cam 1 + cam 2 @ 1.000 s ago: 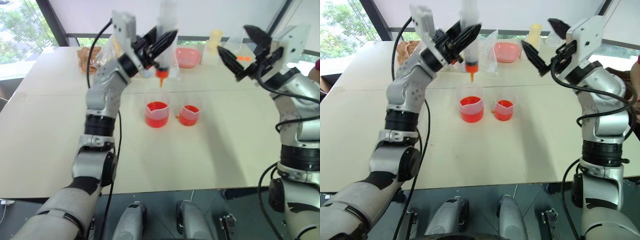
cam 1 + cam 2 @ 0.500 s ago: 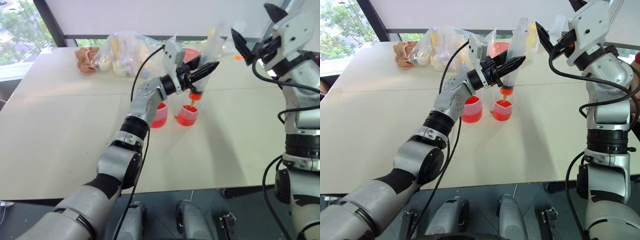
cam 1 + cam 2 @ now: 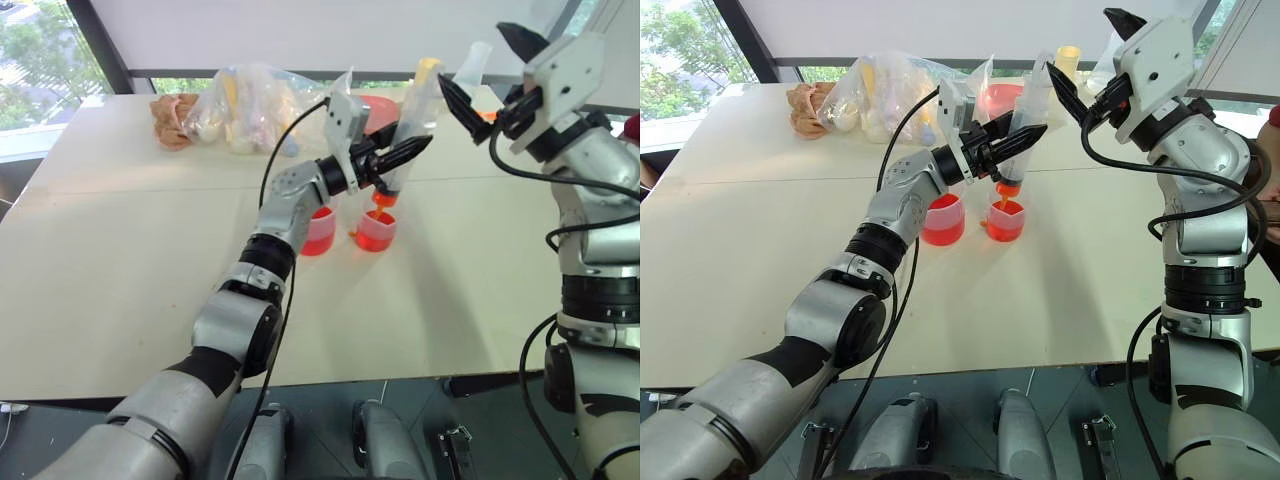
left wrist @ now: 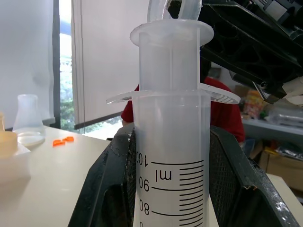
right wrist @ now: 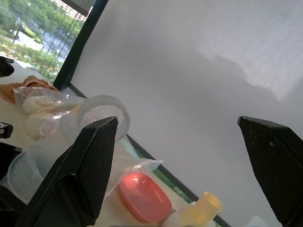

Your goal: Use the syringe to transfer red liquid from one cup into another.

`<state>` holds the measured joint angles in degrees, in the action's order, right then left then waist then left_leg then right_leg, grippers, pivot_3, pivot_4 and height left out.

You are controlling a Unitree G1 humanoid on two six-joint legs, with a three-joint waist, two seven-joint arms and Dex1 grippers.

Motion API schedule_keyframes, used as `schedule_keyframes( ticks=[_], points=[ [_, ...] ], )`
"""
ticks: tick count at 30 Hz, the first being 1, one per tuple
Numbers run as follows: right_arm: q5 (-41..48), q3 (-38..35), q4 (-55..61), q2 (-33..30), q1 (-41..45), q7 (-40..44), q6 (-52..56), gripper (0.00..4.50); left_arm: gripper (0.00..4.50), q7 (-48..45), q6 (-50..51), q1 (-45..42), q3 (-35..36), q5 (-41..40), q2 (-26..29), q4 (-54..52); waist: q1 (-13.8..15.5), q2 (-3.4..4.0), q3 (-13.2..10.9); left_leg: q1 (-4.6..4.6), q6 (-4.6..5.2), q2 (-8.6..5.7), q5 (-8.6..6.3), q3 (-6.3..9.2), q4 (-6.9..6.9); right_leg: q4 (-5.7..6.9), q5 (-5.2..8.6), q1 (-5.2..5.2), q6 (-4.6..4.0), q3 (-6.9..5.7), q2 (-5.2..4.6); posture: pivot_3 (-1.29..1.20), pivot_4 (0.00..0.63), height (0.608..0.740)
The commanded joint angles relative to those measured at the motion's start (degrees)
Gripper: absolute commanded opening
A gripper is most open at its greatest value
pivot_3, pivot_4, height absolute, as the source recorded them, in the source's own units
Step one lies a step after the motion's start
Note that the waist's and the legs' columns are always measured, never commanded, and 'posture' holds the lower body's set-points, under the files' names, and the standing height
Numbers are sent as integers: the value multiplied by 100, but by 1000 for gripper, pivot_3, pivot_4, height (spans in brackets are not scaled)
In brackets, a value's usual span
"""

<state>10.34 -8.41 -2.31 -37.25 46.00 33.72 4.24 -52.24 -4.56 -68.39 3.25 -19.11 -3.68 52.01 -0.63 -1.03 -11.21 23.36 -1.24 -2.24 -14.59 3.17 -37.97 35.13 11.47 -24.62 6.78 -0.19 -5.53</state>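
My left gripper [image 3: 400, 158] is shut on the barrel of the clear syringe [image 3: 1033, 100], which leans slightly with its plunger end up. In the left wrist view the graduated barrel [image 4: 170, 142] sits clamped between both black fingers [image 4: 109, 189]. The orange tip [image 3: 381, 198] hangs just above the rim of the smaller cup [image 3: 376, 232], which holds red liquid [image 3: 1005, 226]. The wider cup [image 3: 942, 220], also with red liquid, stands just left of it, partly behind my left forearm. My right gripper [image 3: 485, 70] is open, held high to the right of the syringe's top.
Clear bags [image 3: 240, 100] with pale items and a brown lump [image 3: 172, 112] lie at the table's far left. A pink dish [image 5: 144, 196] and a yellow-capped bottle [image 3: 428, 72] stand at the back. A person in red [image 4: 227, 118] is beyond the table.
My left gripper carried the syringe down and to the right, from above the wider cup to just over the smaller cup, then held still. The right gripper stayed open and high.
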Motion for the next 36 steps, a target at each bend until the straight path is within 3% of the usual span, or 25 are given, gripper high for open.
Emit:
schedule_keyframes(
  ticks=[1, 5, 7, 13, 36],
  points=[
    [28, 34, 119, -21, 34, 106, -37, 4201, 1456, -155, -257, -157, -85, 101, -72, -215, 1, 0, 0, 0, 0, 0, 0, 0, 0, 0, 0, 0, 0, 0, 0, 0, 150, 740],
    [5, 60, -22, 3, 137, 177, -155, 4201, 1456, -201, -350, -77, -142, 218, -122, -175, 3, 0, 0, 0, 0, 0, 0, 0, 0, 0, 0, 0, 0, 0, 0, 0, 150, 740],
    [-28, 81, -113, 2, 203, 208, -246, 3342, 1456, -194, -367, -83, -122, 239, -148, -146, 5, 0, 0, 0, 0, 0, 0, -1, 0, -1, 0, 0, 0, 0, 0, 0, 150, 740],
    [-42, 198, -219, 21, 279, 304, -387, 131, 1456, -185, -346, -116, -62, 239, -208, -148, -11, 0, 0, -1, 0, 0, 0, 0, 0, 0, 0, 0, 0, 0, 0, 0, 150, 740],
    [60, 644, 709, 351, -821, 613, 480, 54, 1456, 229, -363, -647, 282, -47, -350, -575, 7, 0, 0, -1, 0, 0, 0, 1, -1, 2, 0, 0, 0, 0, 0, 0, 150, 740]
  ],
)
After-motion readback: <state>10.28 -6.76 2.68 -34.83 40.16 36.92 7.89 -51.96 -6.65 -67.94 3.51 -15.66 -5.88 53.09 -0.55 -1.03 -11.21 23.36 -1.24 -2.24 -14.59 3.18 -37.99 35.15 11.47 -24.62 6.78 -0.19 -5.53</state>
